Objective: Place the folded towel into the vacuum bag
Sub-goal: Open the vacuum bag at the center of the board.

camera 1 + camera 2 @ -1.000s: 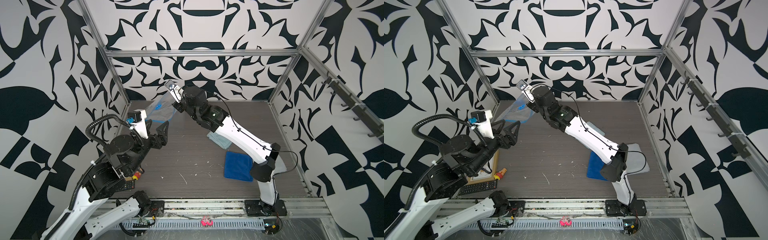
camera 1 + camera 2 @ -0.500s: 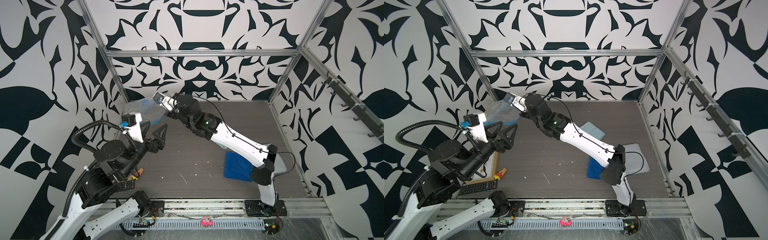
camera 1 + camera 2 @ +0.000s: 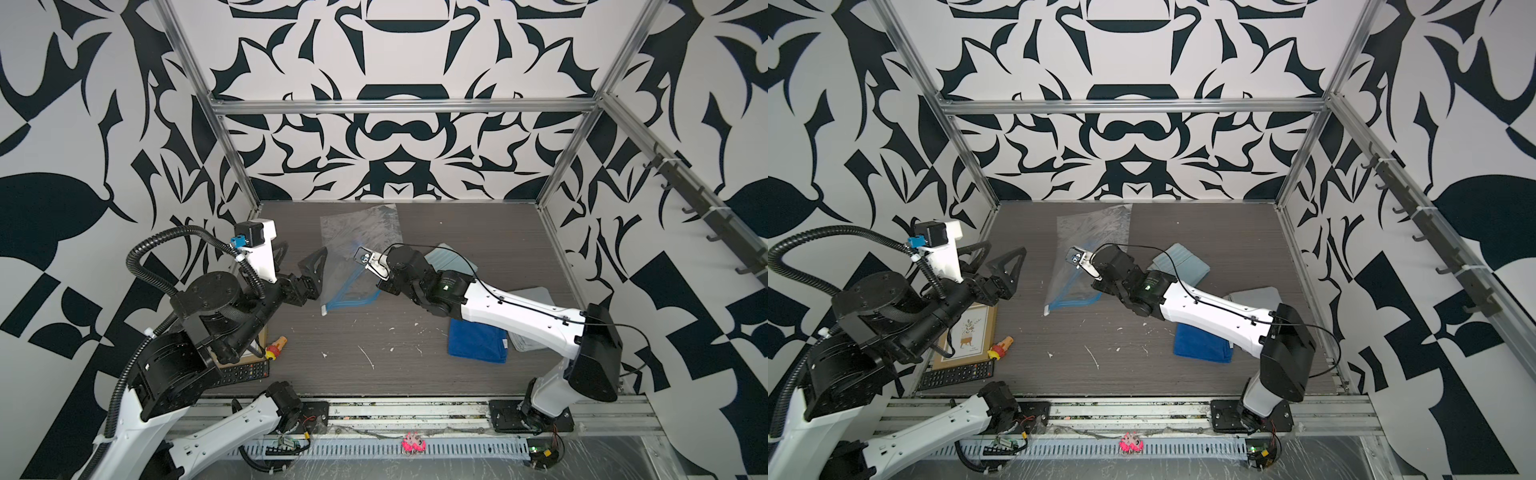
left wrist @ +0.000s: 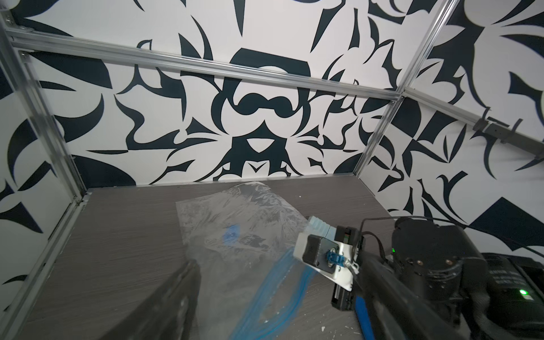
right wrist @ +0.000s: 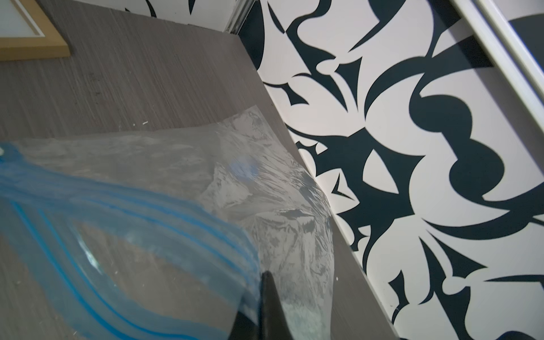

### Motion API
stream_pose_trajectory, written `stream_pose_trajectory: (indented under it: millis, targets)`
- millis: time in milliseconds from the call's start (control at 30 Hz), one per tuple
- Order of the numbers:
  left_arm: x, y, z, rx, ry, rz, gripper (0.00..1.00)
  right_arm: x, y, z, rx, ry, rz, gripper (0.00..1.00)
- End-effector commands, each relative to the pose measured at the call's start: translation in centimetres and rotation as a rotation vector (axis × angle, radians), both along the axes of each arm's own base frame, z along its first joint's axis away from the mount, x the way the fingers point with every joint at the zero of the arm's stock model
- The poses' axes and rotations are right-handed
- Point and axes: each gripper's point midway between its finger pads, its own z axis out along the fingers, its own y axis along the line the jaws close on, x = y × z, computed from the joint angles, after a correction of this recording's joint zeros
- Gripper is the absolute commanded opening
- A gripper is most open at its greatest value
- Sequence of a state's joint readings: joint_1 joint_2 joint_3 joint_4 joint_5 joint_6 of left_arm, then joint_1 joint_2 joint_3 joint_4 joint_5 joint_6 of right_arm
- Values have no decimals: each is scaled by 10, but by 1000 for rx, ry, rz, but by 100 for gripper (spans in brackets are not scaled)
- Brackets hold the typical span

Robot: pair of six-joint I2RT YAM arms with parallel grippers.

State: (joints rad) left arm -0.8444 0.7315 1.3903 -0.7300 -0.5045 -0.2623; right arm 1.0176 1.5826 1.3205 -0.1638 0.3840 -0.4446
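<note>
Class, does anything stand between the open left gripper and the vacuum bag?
Nothing visible does. Only bare table shows between the left gripper and the vacuum bag. The right gripper pinches the bag's blue zip strip from the opposite side.

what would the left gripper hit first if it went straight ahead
Probably the vacuum bag, near its lifted zip end; the open left gripper points at it, though depth is uncertain.
</note>
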Motion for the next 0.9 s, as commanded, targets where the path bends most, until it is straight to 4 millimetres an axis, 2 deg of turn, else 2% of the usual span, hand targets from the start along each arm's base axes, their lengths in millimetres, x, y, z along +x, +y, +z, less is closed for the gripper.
stream_pose_trajectory:
  millis: [0,100,200,367,533,867]
  targets:
    - [11,-10,-32,197,75,-11,89,-12,-2,16,118,28,19,0]
    - [20,-37,-73,410,176,-116,90,-20,-8,7,115,73,31,0]
    - [25,-55,-113,576,274,-201,90,-24,-17,4,124,99,29,0]
    - [14,-72,-154,786,257,-323,91,-28,-29,9,171,125,26,0]
    - [-10,-93,-169,791,156,-493,93,-31,-34,12,242,190,51,0]
    - [8,-80,-199,914,178,-387,94,-34,-42,17,277,191,48,0]
